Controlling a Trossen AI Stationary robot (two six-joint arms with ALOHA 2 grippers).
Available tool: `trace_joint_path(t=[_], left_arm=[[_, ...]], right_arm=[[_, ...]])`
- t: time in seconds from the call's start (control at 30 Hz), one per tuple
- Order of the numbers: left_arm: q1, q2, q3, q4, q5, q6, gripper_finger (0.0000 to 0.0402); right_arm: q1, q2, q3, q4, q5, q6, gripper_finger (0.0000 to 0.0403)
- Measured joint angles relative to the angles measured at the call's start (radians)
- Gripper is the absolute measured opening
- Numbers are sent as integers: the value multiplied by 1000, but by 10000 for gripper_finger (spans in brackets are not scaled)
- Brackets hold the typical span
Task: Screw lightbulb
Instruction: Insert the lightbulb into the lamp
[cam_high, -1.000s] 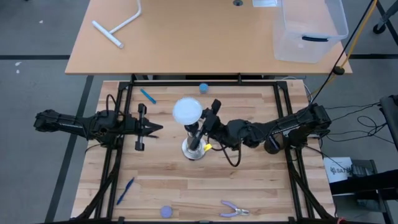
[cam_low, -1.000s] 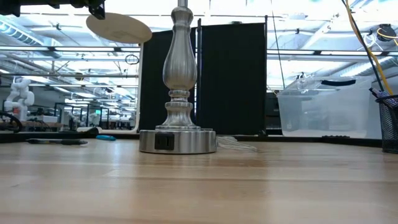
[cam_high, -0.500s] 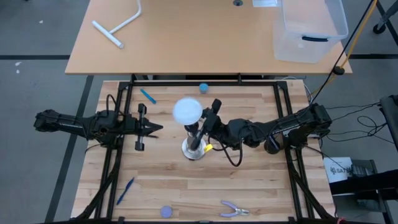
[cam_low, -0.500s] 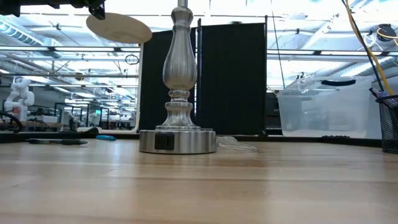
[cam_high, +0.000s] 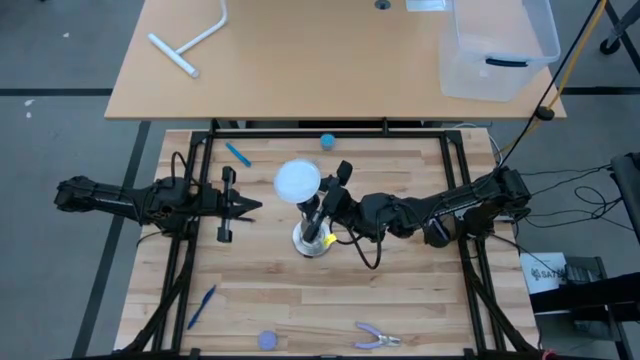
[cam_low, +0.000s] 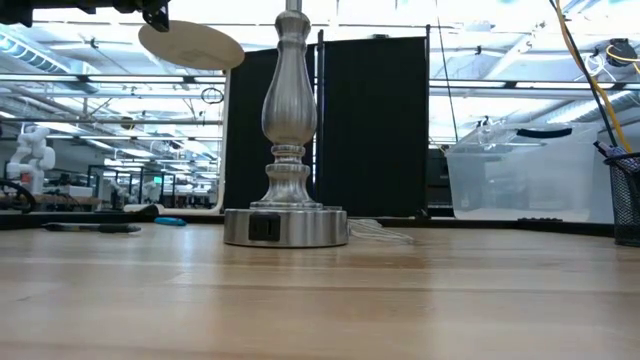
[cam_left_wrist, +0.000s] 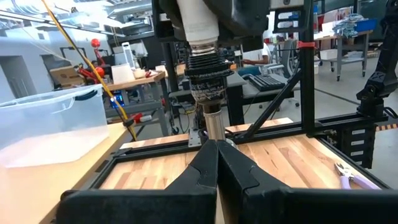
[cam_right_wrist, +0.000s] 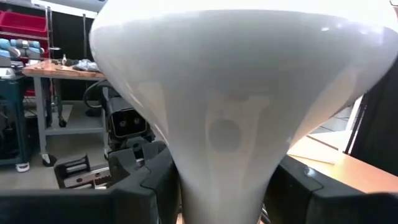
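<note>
The white frosted lightbulb (cam_high: 297, 181) stands globe up over the black socket (cam_left_wrist: 208, 71) of the silver lamp stand (cam_low: 287, 130). The stand's round base (cam_high: 312, 240) rests on the wooden table. The bulb's taper fills the right wrist view (cam_right_wrist: 230, 93). My right gripper (cam_high: 326, 196) grips the bulb beside the stand's top. My left gripper (cam_high: 247, 207) is shut and empty, left of the stand, pointing at it; it also shows in the left wrist view (cam_left_wrist: 217, 155). My right gripper pinches the bulb's narrow tapering neck (cam_right_wrist: 224, 186) between its two fingers (cam_right_wrist: 158, 180), one on each side, below the globe. The fingers come level from the table's right side. The bulb is upright, its lower end (cam_left_wrist: 200, 37) at the top of the black socket.
A small blue ball (cam_high: 327, 141) and a blue pen (cam_high: 238, 154) lie at the table's far side. Another blue pen (cam_high: 202, 305), a blue cap (cam_high: 267, 340) and pliers (cam_high: 377, 337) lie near the front edge. A clear bin (cam_high: 497, 45) stands on the table behind.
My right gripper has shifted a little toward the table's left edge with the bulb, which stays upright over the stand's socket.
</note>
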Motion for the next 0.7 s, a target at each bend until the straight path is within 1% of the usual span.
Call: trace_joint_path(t=[0.17,0.4,0.63,0.7], left_arm=[[0,0,0,0,0,0,0],[0,0,0,5,0,0,0],[-3,0,0,58,0,8,1],[-14,0,0,62,-20,3,5]], right_arm=[[1,-1,0,-45,58,8,171],[1,-2,2,-66,62,-6,171],[3,-2,2,-76,64,-37,171],[3,-2,2,-85,62,-38,171]])
